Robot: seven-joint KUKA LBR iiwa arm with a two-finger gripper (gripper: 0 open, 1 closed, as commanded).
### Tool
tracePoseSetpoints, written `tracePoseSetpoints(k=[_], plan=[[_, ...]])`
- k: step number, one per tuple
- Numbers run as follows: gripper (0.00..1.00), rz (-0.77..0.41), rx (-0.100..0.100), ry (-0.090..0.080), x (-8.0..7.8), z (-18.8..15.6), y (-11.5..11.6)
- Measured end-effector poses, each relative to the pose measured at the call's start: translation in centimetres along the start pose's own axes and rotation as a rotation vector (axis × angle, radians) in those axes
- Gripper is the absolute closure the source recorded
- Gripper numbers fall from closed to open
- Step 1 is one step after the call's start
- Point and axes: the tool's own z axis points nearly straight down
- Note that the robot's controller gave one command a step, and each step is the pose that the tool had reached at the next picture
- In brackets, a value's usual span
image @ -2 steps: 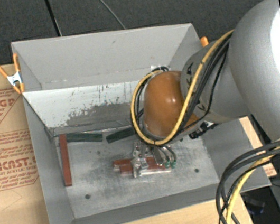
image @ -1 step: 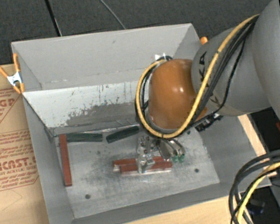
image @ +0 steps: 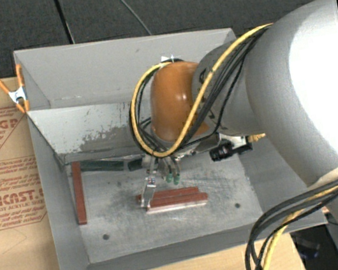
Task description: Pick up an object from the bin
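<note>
The bin [image: 69, 246] is matt grey sheet metal, its floor scuffed and scratched pale. The red-brown bar [image: 175, 198] lying mid-floor and the second bar [image: 78, 194] look smooth and dull. The orange cover [image: 173, 104] is glossy; the arm casing [image: 307, 94] is smooth, satin silver.

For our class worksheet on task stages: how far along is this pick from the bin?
Done: the gripper is down in the bin, at the left end of the red-brown bar on the middle floor. In hand: nothing visibly held. Left: grasp and lift; the bar lies flat on the floor.
</note>
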Motion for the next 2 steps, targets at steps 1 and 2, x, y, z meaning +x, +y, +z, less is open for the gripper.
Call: tracePoseSetpoints(k=[1,2], plan=[[0.00,-0.001,0.001,0.000,0.1,-0.1,-0.1],[1.00,-0.088,-0.007,-0.010,7.4,1.8,-2.7]])
